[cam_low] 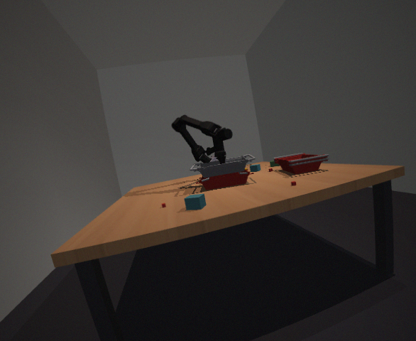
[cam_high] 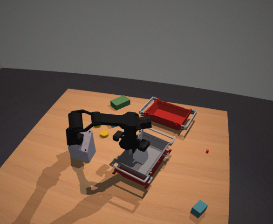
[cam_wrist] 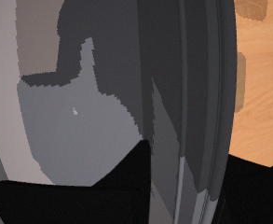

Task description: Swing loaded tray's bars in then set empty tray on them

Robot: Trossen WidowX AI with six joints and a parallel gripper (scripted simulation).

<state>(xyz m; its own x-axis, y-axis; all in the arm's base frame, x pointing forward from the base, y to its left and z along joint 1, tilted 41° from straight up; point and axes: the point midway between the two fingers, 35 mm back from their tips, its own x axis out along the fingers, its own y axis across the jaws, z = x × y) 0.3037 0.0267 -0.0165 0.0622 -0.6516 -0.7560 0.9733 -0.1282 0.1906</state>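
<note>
The grey tray (cam_high: 155, 139) (cam_low: 223, 168) (cam_wrist: 164, 93) sits above the red tray (cam_high: 133, 178) (cam_low: 226, 180), with its own bars (cam_high: 163, 134) out over its ends. It looks about level, its bottom around the red tray's rim. Short grey bar ends (cam_high: 166, 154) (cam_low: 204, 180) show beside the red tray's rim; the rest of its bars and its load are hidden under the grey tray. My gripper (cam_high: 132, 150) (cam_low: 221, 161) (cam_wrist: 162, 146) points down and is shut on the grey tray's long side wall nearest the arm base.
A second red tray (cam_high: 167, 121) (cam_low: 303, 165) with its bars out stands at the back right. A green block (cam_high: 119, 102), a yellow disc (cam_high: 104, 134), a teal block (cam_high: 199, 208) (cam_low: 194, 202) and a small red cube (cam_high: 207, 150) (cam_low: 293, 182) also lie on the table.
</note>
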